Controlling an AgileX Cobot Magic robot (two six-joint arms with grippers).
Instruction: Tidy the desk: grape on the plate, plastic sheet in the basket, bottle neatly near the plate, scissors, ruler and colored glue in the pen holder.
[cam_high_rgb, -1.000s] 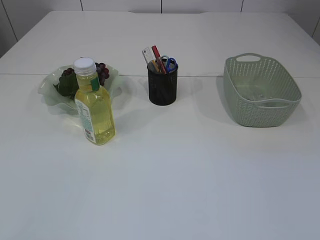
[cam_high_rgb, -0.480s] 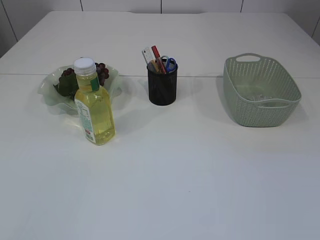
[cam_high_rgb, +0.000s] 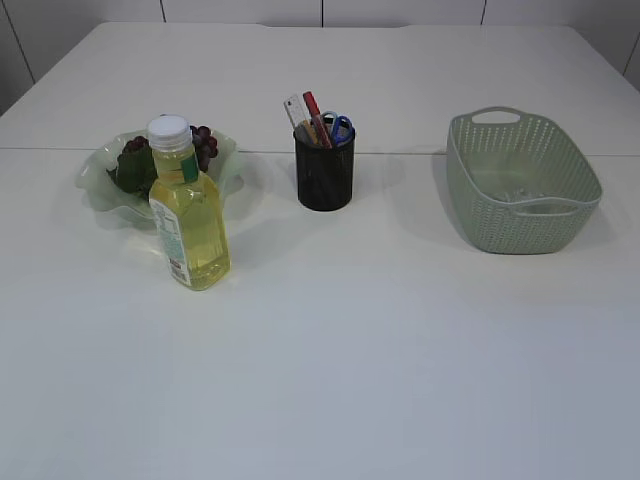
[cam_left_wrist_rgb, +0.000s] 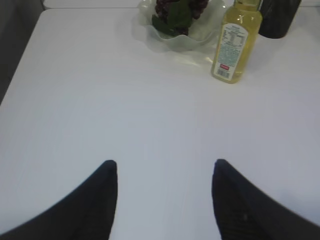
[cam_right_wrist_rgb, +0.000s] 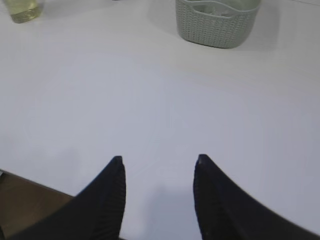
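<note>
We find the grapes (cam_high_rgb: 202, 141) plated, the bottle (cam_high_rgb: 188, 215) beside them, the pen holder (cam_high_rgb: 324, 168) filled; both hands (cam_left_wrist_rgb: 164, 172) (cam_right_wrist_rgb: 159, 165) gape, empty.

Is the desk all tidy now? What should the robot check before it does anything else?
1. Grape on the plate: ok.
2. Bottle upright, just in front of the plate: ok.
3. Scissors and ruler standing in the pen holder: ok. A red stick stands beside them; colored glue: cannot tell.
4. Plastic sheet in the basket: cannot tell, only a faint glint shows inside.
5. Left gripper open and empty: ok.
6. Right gripper open and empty: ok.
</note>
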